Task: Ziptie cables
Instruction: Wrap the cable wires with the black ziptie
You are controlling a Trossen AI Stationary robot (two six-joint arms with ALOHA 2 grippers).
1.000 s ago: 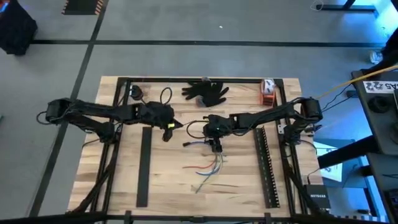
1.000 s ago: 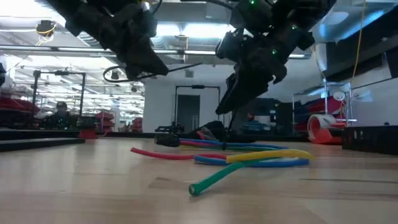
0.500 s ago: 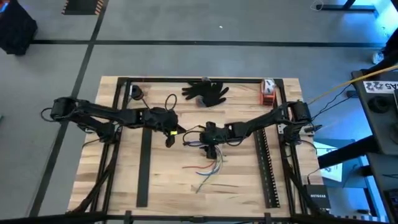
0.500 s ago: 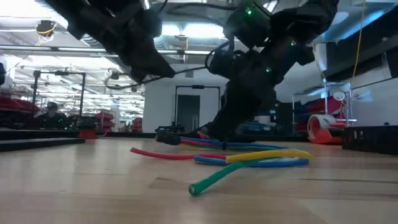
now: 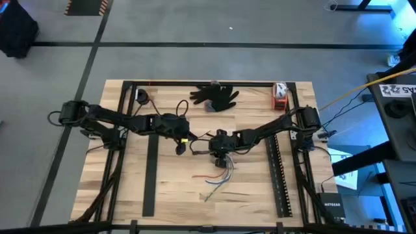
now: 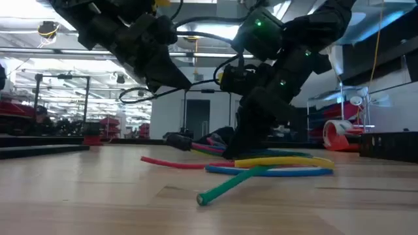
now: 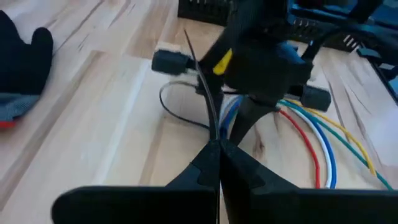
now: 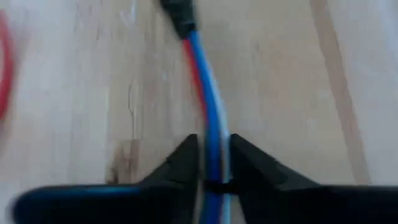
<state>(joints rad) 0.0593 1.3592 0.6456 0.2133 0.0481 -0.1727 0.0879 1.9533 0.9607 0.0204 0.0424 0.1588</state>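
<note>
On the left half of the counter (image 5: pixel 130 188), a long black bar (image 5: pixel 149 172) lay flat, running from the middle toward the near edge, with bare wood on both sides of it. Near the far left corner sat a small black plug with a looped cord (image 5: pixel 142 97). The left gripper (image 5: pixel 181 144) reached in toward the middle of the counter; in its wrist view its jaws were pressed together on a thin black strip (image 7: pixel 208 109) that stood up from between them, a yellow tag close behind.

Against the far edge, about mid-counter, lay a black glove (image 5: pixel 216 95), well apart from both arms. Just right of the left gripper, the right gripper (image 5: pixel 220 156) was down at the counter, and the two stood close, leaving little room between them. Its jaws pinched the cables (image 5: pixel 221 174) near their far end, a blue strand showing between the fingers (image 8: pixel 180 165) with a dark plug at its tip. From there the cables fanned out toward the near edge, red, blue, yellow and green, the green end (image 6: pixel 225 188) nearest the low camera. The wood around that fan lay open.

Farther right, a slotted black bar (image 5: pixel 278 172) ran along the counter's right side, and an orange and white object (image 5: pixel 279 94) sat at the far right corner.
</note>
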